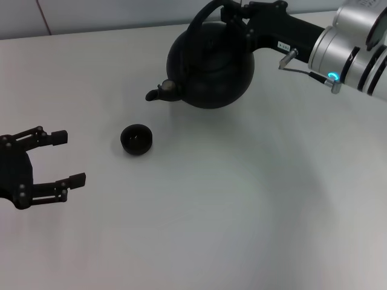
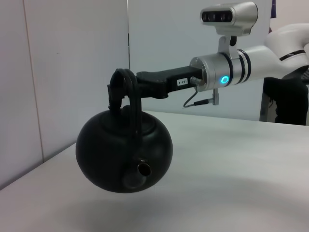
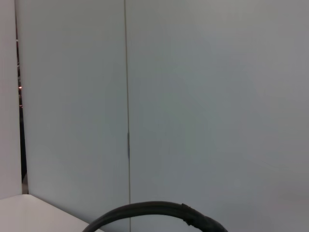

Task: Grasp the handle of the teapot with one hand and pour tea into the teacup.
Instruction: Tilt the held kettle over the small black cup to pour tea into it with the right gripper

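My right gripper (image 1: 234,17) is shut on the top of the black arched handle (image 1: 198,21) and holds the round black teapot (image 1: 213,63) at the back of the table. In the left wrist view the teapot (image 2: 118,154) hangs from the handle (image 2: 133,108) below the right gripper (image 2: 117,92) and seems raised a little off the table. Its spout (image 1: 158,92) points left, above and behind the small black teacup (image 1: 136,139), which stands apart on the table. My left gripper (image 1: 68,158) is open and empty at the left edge, left of the cup. The right wrist view shows only a stretch of the handle (image 3: 154,209).
The white table (image 1: 242,205) bears nothing else. A pale wall (image 2: 72,58) stands behind it. The right arm's silver wrist (image 1: 351,48) reaches in from the upper right.
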